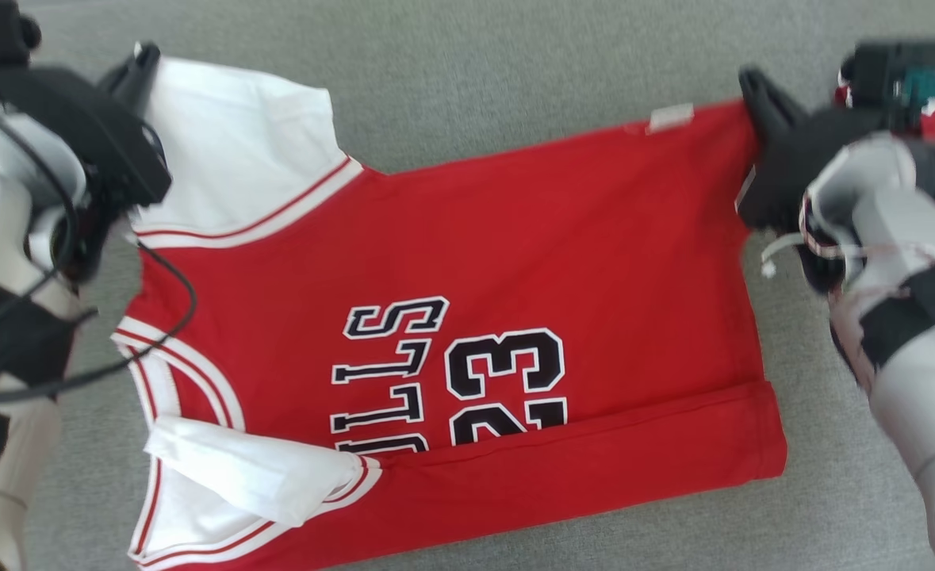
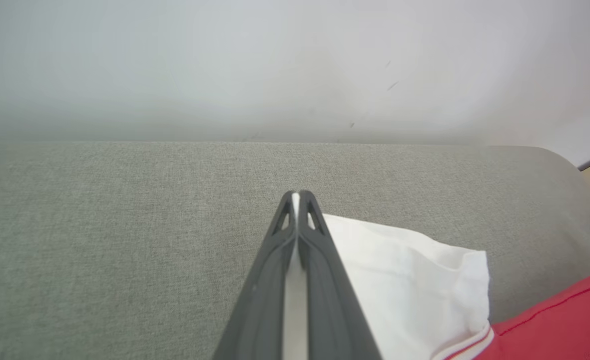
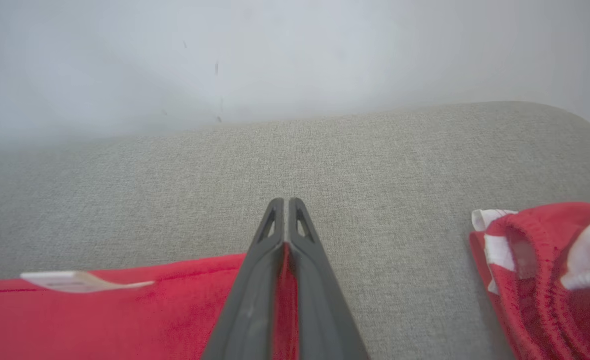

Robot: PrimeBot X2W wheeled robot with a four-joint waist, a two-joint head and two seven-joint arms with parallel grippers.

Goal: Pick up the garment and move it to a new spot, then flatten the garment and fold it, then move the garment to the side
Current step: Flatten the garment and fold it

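The Bulls jersey lay spread on the grey fabric surface. Our left gripper pinched its white sleeve at ten o'clock, our right gripper its red hem at two o'clock. We judged the folding step in hand; next both should carry that edge toward six.

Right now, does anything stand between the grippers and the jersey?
Nothing visible does. The left gripper is shut on the white sleeve of the jersey, the right gripper on its red corner.
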